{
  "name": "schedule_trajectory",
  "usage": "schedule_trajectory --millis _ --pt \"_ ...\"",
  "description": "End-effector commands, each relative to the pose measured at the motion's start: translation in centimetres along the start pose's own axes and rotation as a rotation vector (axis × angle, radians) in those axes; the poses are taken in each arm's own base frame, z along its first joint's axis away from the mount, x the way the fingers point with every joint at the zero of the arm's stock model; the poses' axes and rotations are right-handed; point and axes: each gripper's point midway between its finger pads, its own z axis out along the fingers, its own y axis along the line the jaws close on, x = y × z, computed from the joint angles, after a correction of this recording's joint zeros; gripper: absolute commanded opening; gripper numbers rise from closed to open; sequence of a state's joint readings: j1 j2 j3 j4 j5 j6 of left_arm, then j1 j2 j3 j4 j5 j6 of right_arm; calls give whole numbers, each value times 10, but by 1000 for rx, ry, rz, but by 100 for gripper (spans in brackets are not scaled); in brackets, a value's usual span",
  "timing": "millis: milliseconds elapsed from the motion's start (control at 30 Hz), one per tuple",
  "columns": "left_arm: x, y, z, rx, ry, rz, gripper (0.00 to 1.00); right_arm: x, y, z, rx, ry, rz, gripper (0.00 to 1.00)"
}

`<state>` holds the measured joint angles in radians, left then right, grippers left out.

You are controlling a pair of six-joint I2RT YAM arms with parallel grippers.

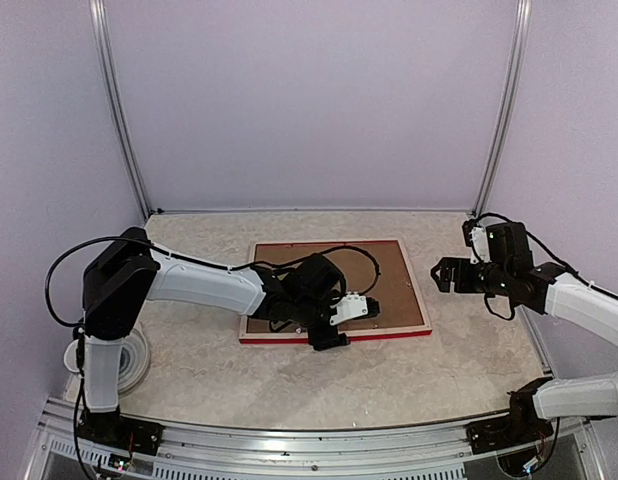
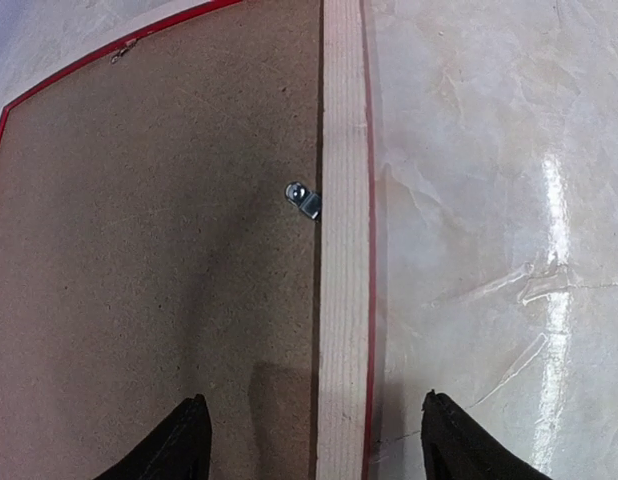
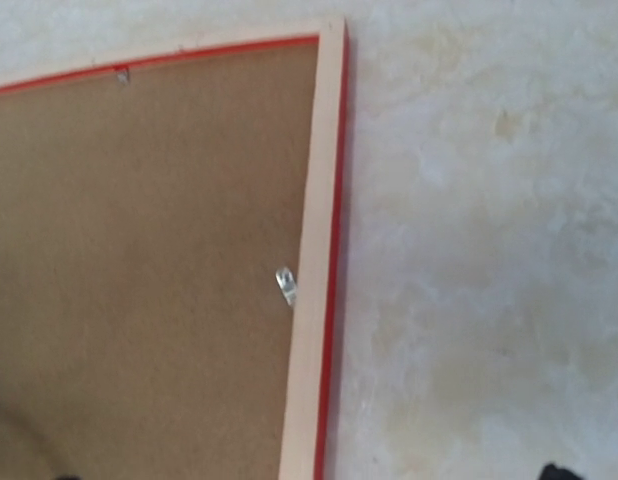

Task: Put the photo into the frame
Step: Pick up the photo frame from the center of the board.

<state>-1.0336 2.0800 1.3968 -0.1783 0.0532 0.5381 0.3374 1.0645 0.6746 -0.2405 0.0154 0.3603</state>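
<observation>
The frame lies face down in the middle of the table, pale wood back up with a red edge showing. The brown backing board sits inside it. The photo is hidden. My left gripper is open over the frame's near rail. In the left wrist view its fingers straddle the rail, with one on the board side and one on the table side. A small metal clip sits at the rail's inner edge. My right gripper hovers open and empty off the frame's right edge.
The left arm's black cable loops over the board. A white cable coil lies by the left base. Pale walls with metal posts close the back and sides. A second clip shows in the right wrist view.
</observation>
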Motion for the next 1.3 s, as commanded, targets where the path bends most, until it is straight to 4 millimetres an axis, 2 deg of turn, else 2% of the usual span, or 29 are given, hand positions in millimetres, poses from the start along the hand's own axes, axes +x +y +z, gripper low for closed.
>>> schedule_trajectory --millis 0,200,400,567,900,1267 --pt "7 -6 11 45 16 16 64 8 -1 1 -10 3 14 99" --pt "13 -6 16 49 31 3 53 18 -4 3 -5 18 24 99" --pt "22 -5 23 46 55 -19 42 26 3 3 -58 30 44 99" --pt "24 -6 25 65 53 -32 27 35 4 8 -69 59 51 99" --pt "4 -5 5 96 -3 -25 0 44 11 12 -112 94 85 99" --pt "-31 14 -31 56 -69 -24 0 61 37 6 -284 186 221 99"
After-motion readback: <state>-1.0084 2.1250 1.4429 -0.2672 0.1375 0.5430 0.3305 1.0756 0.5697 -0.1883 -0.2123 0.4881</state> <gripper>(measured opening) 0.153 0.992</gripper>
